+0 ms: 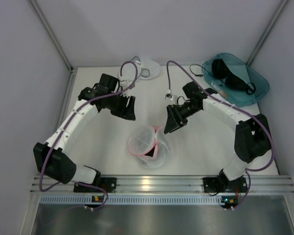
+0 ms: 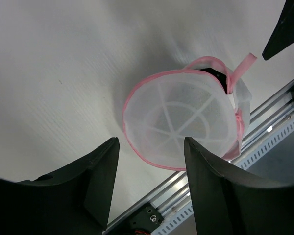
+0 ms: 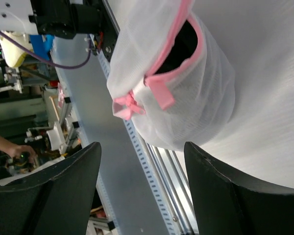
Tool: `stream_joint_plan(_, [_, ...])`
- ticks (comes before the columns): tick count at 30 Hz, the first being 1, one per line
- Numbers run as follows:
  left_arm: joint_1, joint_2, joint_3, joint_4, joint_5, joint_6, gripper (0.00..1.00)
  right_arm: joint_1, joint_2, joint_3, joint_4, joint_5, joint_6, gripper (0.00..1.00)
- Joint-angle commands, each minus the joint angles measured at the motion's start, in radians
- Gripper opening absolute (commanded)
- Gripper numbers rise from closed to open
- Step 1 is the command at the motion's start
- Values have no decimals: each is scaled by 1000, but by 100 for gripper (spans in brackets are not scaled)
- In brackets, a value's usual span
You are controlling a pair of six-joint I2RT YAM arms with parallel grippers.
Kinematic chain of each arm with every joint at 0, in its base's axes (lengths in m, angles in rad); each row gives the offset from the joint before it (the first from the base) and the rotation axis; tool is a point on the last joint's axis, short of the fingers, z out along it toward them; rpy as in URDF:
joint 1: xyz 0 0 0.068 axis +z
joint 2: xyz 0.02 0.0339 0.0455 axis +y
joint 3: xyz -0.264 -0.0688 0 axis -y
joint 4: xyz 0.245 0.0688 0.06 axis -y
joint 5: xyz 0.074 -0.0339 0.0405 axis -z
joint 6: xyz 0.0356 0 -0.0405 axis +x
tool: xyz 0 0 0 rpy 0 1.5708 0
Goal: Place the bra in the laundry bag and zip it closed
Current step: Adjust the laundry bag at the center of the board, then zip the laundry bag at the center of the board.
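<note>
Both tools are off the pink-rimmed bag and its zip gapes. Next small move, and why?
Probably lower the right tool onto the pink pull tab and pinch it. The zip of the pink-rimmed bag gapes with dark fabric showing inside, and both it and the left tool are open, holding nothing.

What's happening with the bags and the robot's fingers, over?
Left fingers, right fingers open, empty. Pink-rimmed mesh bag between them, black fabric inside, zip gaping. Other white bag at back, untouched. Nothing in the way.
</note>
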Motion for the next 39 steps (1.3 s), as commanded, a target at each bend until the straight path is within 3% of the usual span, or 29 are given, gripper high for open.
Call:
stream_joint_plan(1, [25,-65,-17,95,49,-49,61,27,42,91,65,1,166,69])
stream_joint_plan(4, [25,-83,-64,99,-2,-44,62,48,88,118,66,-11,259,70])
stream_joint_plan(13, [25,-155,-253,112,-105,-33,61,130,165,193,16,29,293,70])
stream_joint_plan(16, [54,-184,-362,151,-28,-56,60,134,194,215,2,46,295,69])
stream_joint_plan(28, [54,85,-339,381,317,-255,57,160,243,172,34,-2,316,63])
stream_joint_plan(30, [52,119,-344,406,346,-276,57,160,243,160,48,-13,318,58])
stream_joint_plan(34, [51,144,-353,495,391,-352,57,157,247,131,80,-62,335,38])
stream_joint_plan(39, [52,132,-336,500,391,-354,54,143,267,126,109,-146,345,3])
